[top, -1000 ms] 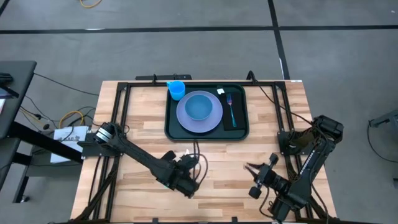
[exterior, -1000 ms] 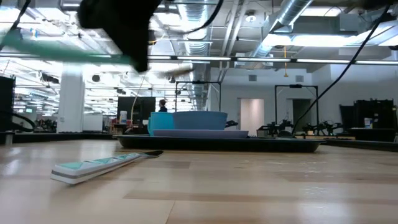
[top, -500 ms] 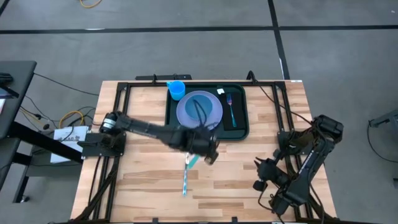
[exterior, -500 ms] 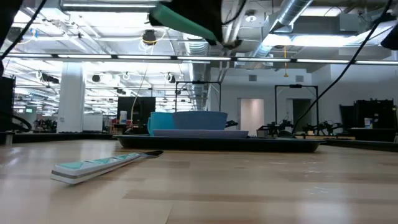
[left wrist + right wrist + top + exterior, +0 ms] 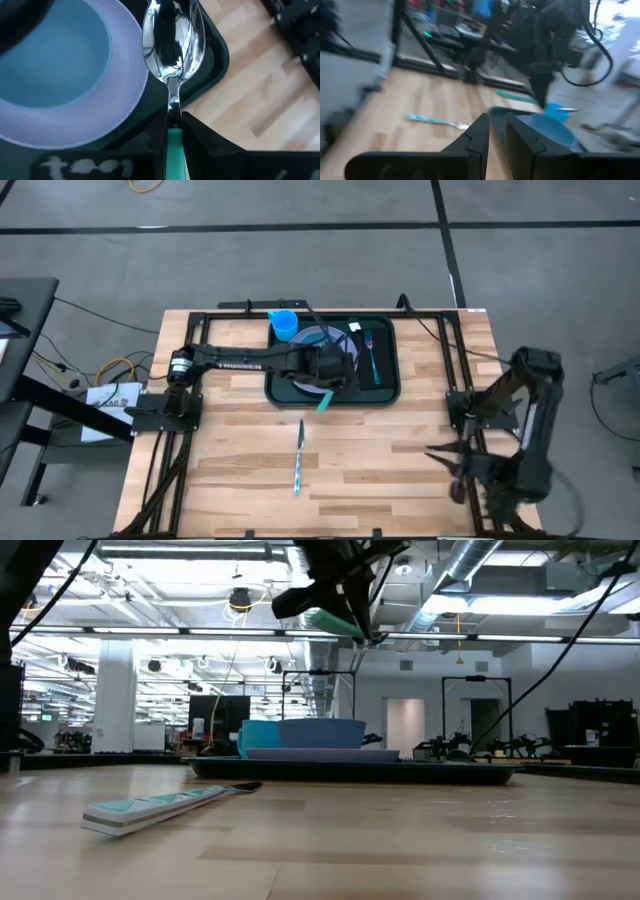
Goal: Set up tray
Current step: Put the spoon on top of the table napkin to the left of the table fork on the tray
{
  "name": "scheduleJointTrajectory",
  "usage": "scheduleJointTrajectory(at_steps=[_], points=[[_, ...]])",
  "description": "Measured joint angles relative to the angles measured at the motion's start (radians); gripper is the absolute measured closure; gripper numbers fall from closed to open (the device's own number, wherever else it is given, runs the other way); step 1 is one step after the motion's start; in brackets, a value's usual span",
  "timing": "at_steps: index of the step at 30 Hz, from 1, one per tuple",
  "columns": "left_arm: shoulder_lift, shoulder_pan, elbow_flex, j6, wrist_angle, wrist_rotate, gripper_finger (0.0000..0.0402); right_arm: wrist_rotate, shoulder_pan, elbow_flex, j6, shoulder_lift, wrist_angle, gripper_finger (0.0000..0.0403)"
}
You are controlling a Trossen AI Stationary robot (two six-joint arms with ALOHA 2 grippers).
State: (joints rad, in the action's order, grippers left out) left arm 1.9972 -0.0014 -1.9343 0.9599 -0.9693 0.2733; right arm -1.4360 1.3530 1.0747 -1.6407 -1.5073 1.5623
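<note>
Wooden table point(image 5: 230, 470), tray point(image 5: 390, 392) at its far middle, nearly set.

The tray holds plate point(image 5: 300, 338), bowl point(image 5: 55, 55), fork point(image 5: 371, 352) and cup point(image 5: 284, 324). My left gripper point(image 5: 328, 375) hangs over its near edge, pinching a teal-handled spoon point(image 5: 173, 40), bowl forward, to lay beside the plate; a second ago it was near the table's front. A knife point(image 5: 298, 458) waits on the wood. My right gripper point(image 5: 452, 463), fingers nearly together and empty, has pulled back.

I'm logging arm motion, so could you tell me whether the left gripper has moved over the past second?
Yes. The left gripper, holding the spoon, went from the table's near edge to above the tray.
</note>
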Motion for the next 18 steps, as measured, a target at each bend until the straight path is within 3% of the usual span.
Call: scheduleJointTrajectory(at_steps=[4,7,12,15,18], points=[[0.000,0.031,0.000,-0.024,0.023,-0.013,0.0380,0.037,0.081,-0.004,0.051,0.138,-0.042,0.0352],[0.000,0.047,0.000,-0.050,0.019,-0.042,0.0380,0.198,0.091,-0.004,0.116,0.219,-0.186,0.0352],[0.000,0.049,0.000,-0.100,0.010,-0.061,0.0380,0.547,0.032,-0.105,0.386,0.261,-0.765,0.0352],[0.000,0.049,0.000,-0.124,0.010,-0.068,0.0380,0.647,-0.002,-0.180,0.605,0.242,-1.154,0.0352],[0.000,0.049,0.000,-0.127,0.010,-0.092,0.0380,0.741,-0.074,-0.236,0.939,0.185,-1.548,0.0352]])
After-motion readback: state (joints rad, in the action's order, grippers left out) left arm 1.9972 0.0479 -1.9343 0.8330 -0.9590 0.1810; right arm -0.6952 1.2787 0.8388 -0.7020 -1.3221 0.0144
